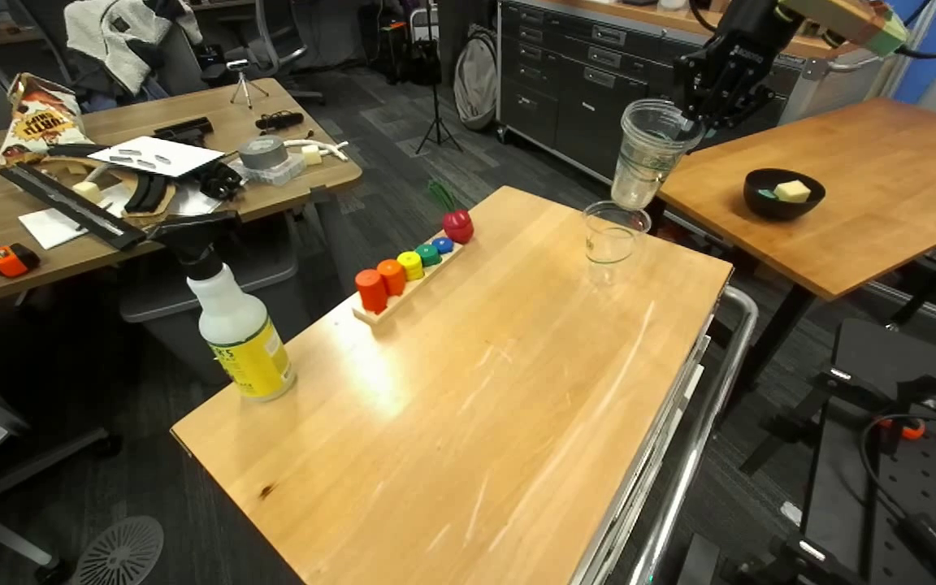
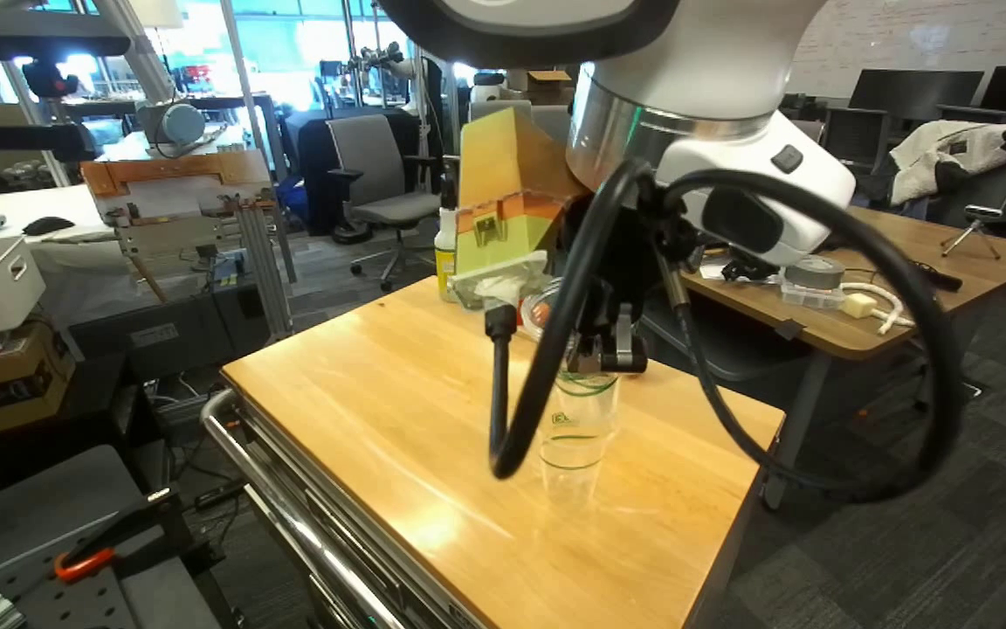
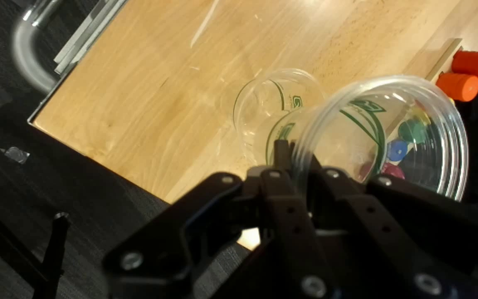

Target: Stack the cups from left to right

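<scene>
My gripper is shut on the rim wall of a nested stack of clear cups, with a finger inside and one outside. The held stack is tilted, and its rims fill the right middle of the wrist view. One clear cup stands upright on the wooden tabletop directly below. The base of the held stack is at or just above this cup's rim; I cannot tell if they touch. The standing cup also shows in the wrist view and below the gripper in an exterior view.
A row of coloured blocks with a red radish-like toy lies along the tabletop's edge. A spray bottle with a yellow label stands at a corner. A metal rail runs along one side. A black bowl sits on a separate table.
</scene>
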